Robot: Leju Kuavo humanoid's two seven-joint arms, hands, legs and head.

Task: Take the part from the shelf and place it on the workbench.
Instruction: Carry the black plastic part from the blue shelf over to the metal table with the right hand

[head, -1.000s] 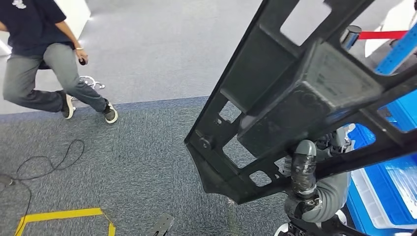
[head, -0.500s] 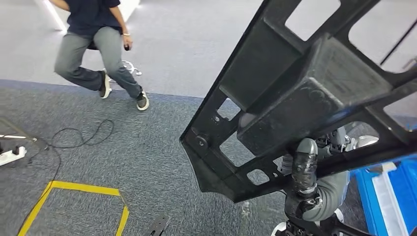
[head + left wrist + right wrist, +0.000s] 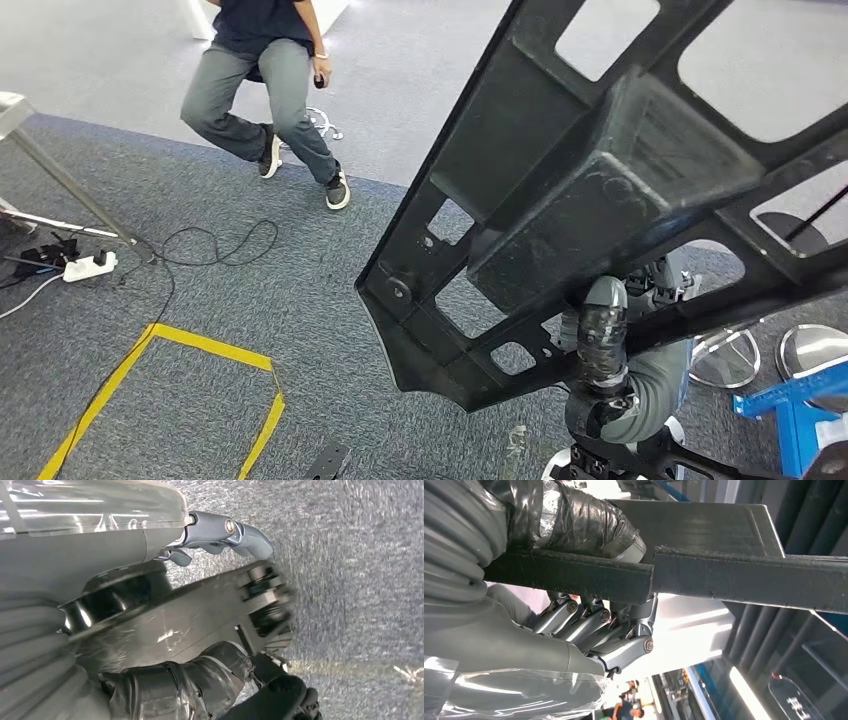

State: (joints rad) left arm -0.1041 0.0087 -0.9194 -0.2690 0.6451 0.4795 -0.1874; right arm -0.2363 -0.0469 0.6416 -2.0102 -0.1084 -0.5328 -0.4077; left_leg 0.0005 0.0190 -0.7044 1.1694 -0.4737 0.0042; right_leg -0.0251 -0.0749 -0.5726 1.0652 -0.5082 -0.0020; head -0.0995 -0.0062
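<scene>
A large black part (image 3: 600, 190), a moulded frame with cut-out openings and a boxy raised block in its middle, is held up close in front of the head camera, tilted, well above the grey carpet (image 3: 250, 330). It is gripped at its lower edge by the right hand (image 3: 605, 345), whose tape-wrapped thumb lies over the near face of a bar of the frame. In the right wrist view the same grasp is seen from behind: the thumb is pressed on one side of the black bar (image 3: 724, 577) and the metal fingers (image 3: 594, 622) are curled against the other side, so the hand (image 3: 589, 580) is clamped on the part. In the left wrist view the left hand (image 3: 200, 605) is seen hanging over the carpet beside a dark, scratched plate of the robot's own body; its fingers (image 3: 235, 532) are bent, and nothing can be made out in them, but whether the hand is closed cannot be told. On the floor, yellow tape (image 3: 160, 390) is laid in an angular outline, and a black cable (image 3: 215, 245) is run to a white power strip (image 3: 85, 267). A person (image 3: 265, 85) in grey trousers is seen at the far side of the carpet.
</scene>
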